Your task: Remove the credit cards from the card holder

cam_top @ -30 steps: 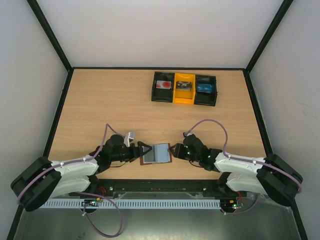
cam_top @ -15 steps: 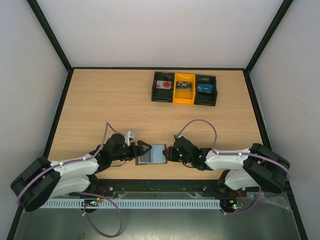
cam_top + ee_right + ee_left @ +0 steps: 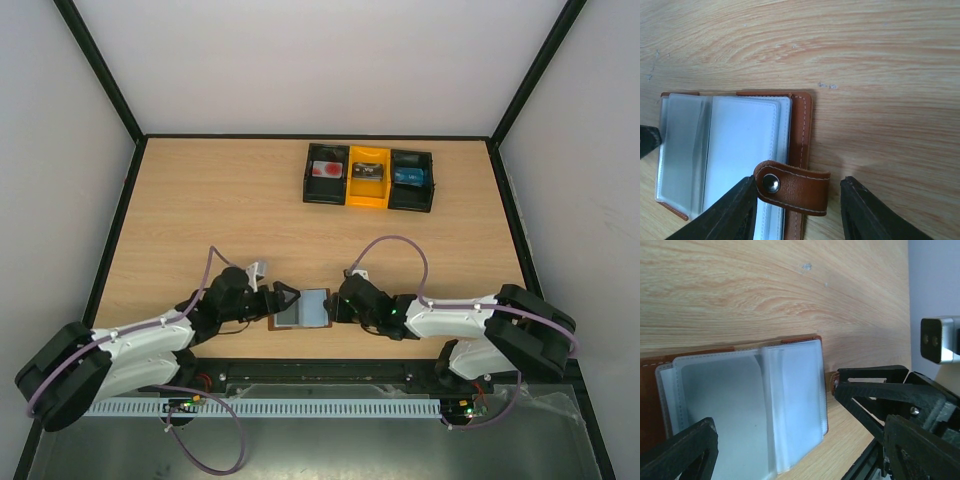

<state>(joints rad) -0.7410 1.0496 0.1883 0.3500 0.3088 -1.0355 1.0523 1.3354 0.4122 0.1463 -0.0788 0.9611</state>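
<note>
you moved the right gripper [image 3: 797, 200] in to the card holder's [image 3: 303, 308] edge, fingers apart astride its snap tab [image 3: 792, 187], with the left gripper's [image 3: 800, 452] fingers likewise apart, so extraction could begin.

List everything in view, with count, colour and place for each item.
table: one, light wood, under everything
tray: one, black with a yellow middle compartment, far side, right of centre
credit cards: three, red-and-white, grey, blue, one in each tray compartment
card holder: one, brown with pale clear sleeves, lying open near the front edge between the arms
snap tab: one, brown, at the card holder's right edge
left fingers: two, black, open, at the card holder's left side
right fingers: two, black, open, straddling the snap tab
</note>
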